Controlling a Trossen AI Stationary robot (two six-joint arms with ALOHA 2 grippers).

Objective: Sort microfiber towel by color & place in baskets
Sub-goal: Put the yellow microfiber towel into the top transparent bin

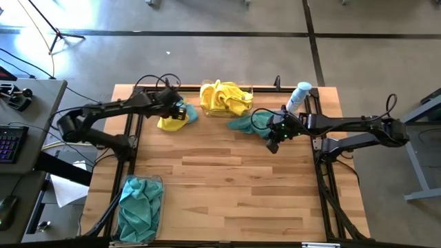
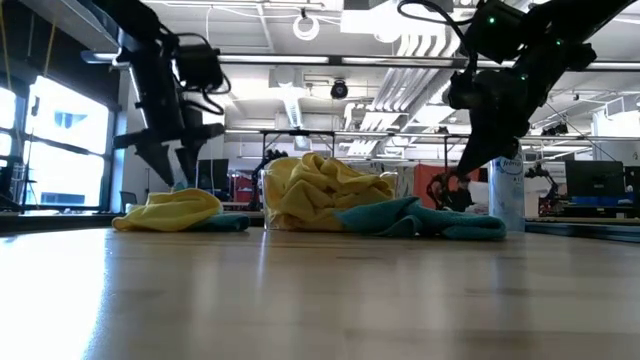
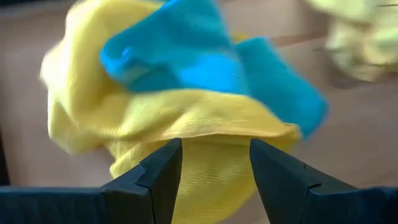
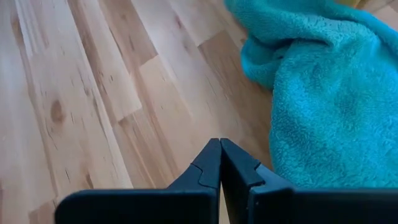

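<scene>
A yellow towel lies bunched on the table's far left part, with a teal-blue towel against its far side. My left gripper is open just above it, pointing down, a yellow fold between its fingers. Another teal towel lies crumpled on the table by the far basket. My right gripper is shut over bare wood just off its near side. My left gripper comes from above with open fingers on either side of a yellow fold on the towel's top. I cannot tell whether they touch the cloth. The towel lies on the table.
A clear basket at the far edge holds yellow towels. A second clear basket at the near left corner holds teal towels. A white-and-blue spray bottle stands at the far right. Bare wood fills the table's middle and near right.
</scene>
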